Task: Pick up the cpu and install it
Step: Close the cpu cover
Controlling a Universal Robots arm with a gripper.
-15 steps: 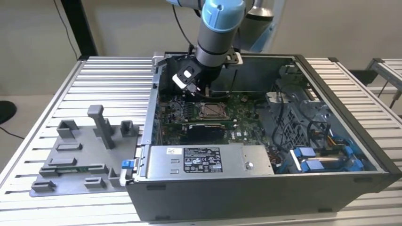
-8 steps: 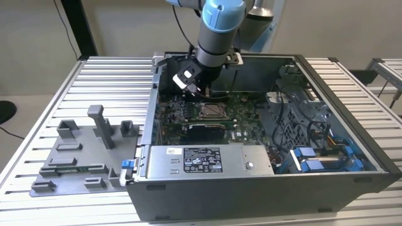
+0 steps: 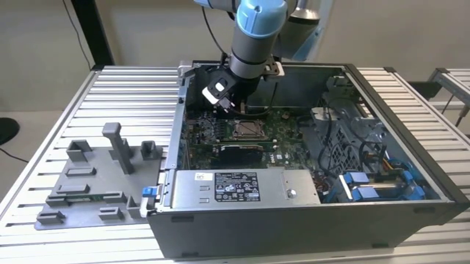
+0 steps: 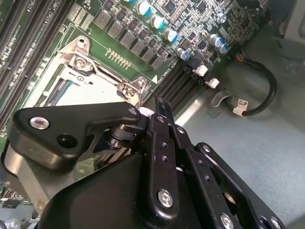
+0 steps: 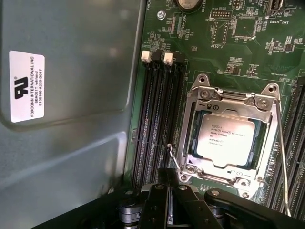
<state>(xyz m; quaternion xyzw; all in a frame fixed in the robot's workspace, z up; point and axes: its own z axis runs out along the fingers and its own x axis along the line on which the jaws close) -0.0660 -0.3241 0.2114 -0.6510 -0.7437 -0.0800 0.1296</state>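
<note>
The cpu, a pale silver square chip, lies flat inside the metal-framed socket of the green motherboard. The exterior view shows the cpu at the middle of the board inside the open computer case. My gripper hangs just above the board, beside the socket on the exterior view's left. In the first wrist view the gripper is shut and holds nothing, its tip next to the socket's thin wire lever. The second wrist view shows the gripper over the socket's corner, with the cpu behind it.
Memory slots run alongside the socket. The case's grey wall stands close to the gripper. A power supply and blue-clipped cables fill the case's near side. A grey fixture tray sits on the slatted table at the exterior view's left.
</note>
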